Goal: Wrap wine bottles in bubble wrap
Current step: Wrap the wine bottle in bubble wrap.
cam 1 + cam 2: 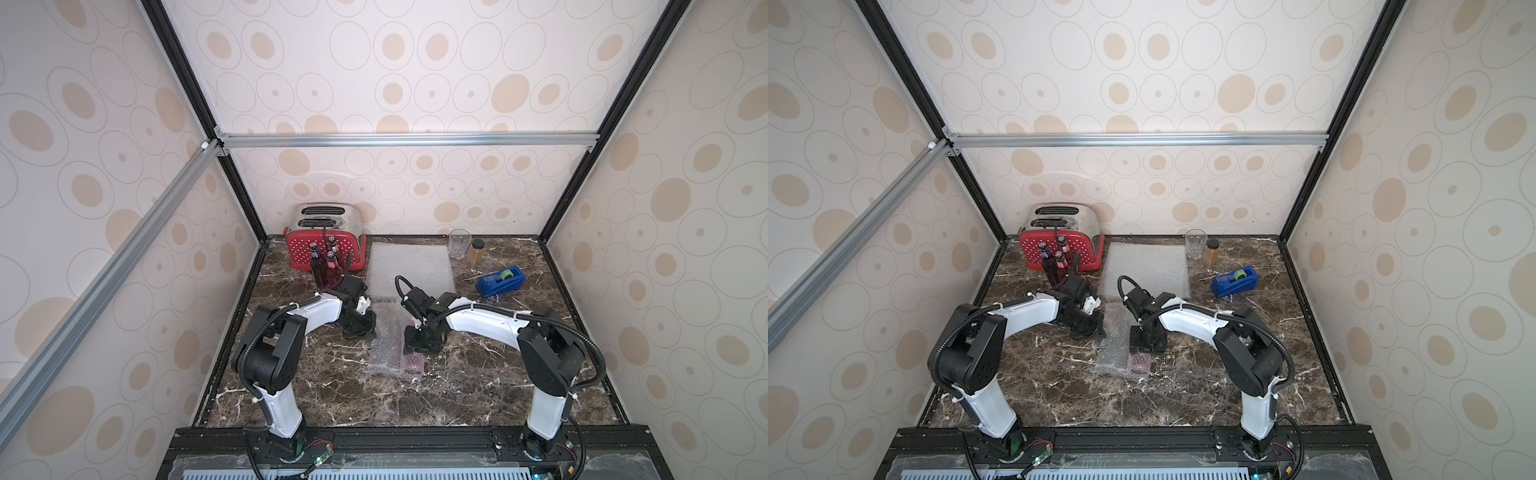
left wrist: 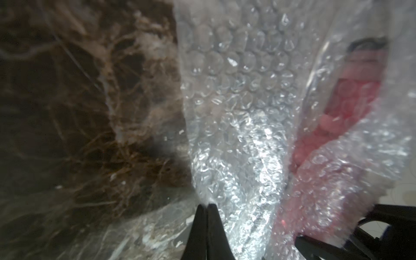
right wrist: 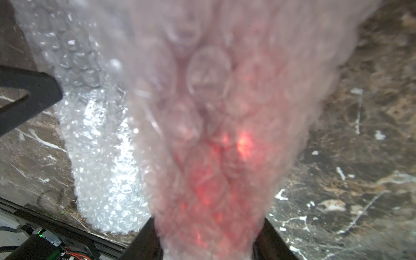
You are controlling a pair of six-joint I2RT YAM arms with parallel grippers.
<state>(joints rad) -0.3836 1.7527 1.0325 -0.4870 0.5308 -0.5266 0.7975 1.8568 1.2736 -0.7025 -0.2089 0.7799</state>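
A wine bottle (image 1: 413,362) with red liquid lies mid-table, partly rolled in a bubble wrap (image 1: 385,347) sheet. My right gripper (image 3: 207,225) is shut around the wrapped bottle (image 3: 209,168), a finger on each side of it. My left gripper (image 2: 206,206) is shut, pinching the free edge of the bubble wrap (image 2: 236,90) beside the bottle (image 2: 351,96). In both top views the left gripper (image 1: 359,328) sits at the left edge of the sheet and the right gripper (image 1: 417,343) sits over the bottle. Three more wine bottles (image 1: 326,266) stand at the back left. Spare bubble wrap sheets (image 1: 409,266) lie behind.
A red and chrome toaster (image 1: 324,232) stands behind the upright bottles. A clear glass (image 1: 459,243) and an amber jar (image 1: 476,251) stand at the back right, with a blue tape dispenser (image 1: 500,280) in front of them. The marble table (image 1: 478,386) ends at black rails.
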